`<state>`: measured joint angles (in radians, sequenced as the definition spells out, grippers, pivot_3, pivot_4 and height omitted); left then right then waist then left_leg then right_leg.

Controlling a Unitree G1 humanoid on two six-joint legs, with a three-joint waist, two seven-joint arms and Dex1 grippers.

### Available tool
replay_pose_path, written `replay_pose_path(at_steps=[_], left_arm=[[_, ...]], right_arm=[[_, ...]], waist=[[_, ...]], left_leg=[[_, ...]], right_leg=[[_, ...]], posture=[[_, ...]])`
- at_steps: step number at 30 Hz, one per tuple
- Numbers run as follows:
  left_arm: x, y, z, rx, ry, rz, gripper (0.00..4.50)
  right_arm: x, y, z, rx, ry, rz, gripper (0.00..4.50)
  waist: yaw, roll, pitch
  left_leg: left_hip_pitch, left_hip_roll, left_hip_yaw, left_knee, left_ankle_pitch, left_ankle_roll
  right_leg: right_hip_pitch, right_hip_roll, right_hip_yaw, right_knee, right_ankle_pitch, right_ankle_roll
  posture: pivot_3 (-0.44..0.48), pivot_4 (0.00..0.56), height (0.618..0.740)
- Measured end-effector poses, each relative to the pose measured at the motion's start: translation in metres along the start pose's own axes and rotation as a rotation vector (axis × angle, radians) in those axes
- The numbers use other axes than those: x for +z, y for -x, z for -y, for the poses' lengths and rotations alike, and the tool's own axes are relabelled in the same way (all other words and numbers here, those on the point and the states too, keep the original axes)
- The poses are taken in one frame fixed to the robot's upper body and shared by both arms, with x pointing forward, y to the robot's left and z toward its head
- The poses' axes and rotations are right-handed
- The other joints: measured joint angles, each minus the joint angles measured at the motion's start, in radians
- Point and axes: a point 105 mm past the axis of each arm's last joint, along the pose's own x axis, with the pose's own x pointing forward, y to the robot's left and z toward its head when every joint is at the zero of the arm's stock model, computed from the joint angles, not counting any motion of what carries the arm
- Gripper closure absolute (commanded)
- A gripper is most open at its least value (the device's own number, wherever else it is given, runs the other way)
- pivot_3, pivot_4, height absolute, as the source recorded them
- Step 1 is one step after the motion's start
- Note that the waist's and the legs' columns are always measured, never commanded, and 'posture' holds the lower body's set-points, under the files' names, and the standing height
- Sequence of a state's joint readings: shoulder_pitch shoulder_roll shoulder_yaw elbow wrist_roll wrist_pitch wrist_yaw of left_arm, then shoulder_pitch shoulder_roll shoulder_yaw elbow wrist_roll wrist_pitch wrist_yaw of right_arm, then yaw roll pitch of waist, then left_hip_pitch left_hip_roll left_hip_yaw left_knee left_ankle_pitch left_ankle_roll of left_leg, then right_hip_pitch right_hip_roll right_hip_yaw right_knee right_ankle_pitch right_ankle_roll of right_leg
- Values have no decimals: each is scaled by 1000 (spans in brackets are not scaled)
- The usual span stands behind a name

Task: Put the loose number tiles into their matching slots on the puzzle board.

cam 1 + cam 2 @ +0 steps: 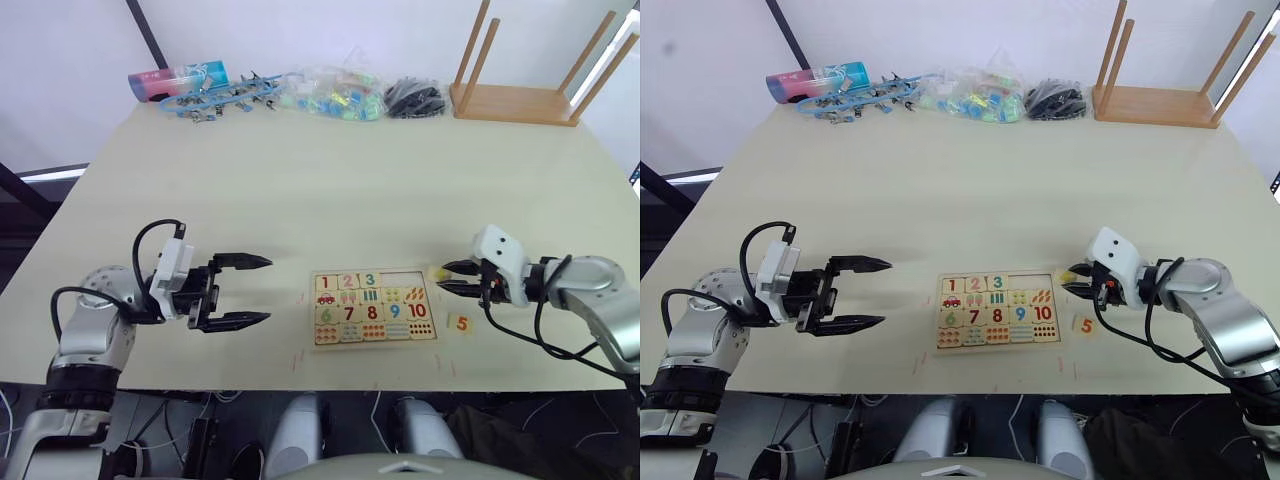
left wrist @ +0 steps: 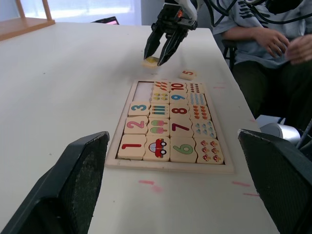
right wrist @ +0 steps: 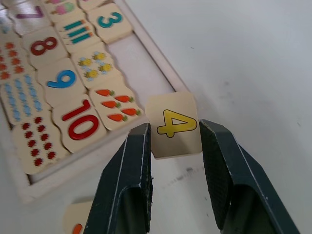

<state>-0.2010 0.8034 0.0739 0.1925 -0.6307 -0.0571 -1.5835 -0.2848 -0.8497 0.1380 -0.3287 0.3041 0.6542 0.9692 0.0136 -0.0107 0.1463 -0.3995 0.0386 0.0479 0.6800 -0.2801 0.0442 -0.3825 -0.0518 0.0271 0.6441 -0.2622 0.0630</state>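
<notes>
Between the right gripper's (image 3: 173,141) fingers: tile 4 (image 3: 174,124), held just outside the puzzle board's (image 1: 373,272) rim. Tiles 1–3 seated; slots 4, 5 empty. Tile 5 (image 1: 461,323) loose beside gripper. Left gripper (image 1: 243,291) agape, empty.

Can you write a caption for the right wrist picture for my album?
Right tool grips the 4 tile beside the puzzle board.
</notes>
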Motion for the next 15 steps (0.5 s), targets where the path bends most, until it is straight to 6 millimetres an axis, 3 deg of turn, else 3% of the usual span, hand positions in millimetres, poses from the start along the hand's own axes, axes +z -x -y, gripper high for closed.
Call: replay_pose_path(at_steps=[8, 15], left_arm=[[-1, 1, 6, 15, 0, 9, 0], [-3, 1, 7, 19, 2, 10, 0]], right_arm=[[41, -21, -10, 148, 143, -44, 3628], [60, -38, -18, 199, 178, -95, 3628]], waist=[[-7, 0, 0], [-3, 0, 0]], left_leg=[[-1, 0, 0, 0, 0, 0], [-3, 0, 0, 0, 0, 0]], right_leg=[[-3, 0, 0, 0, 0, 0], [-5, -1, -1, 0, 0, 0]], posture=[[0, 150, 737], [0, 150, 737]])
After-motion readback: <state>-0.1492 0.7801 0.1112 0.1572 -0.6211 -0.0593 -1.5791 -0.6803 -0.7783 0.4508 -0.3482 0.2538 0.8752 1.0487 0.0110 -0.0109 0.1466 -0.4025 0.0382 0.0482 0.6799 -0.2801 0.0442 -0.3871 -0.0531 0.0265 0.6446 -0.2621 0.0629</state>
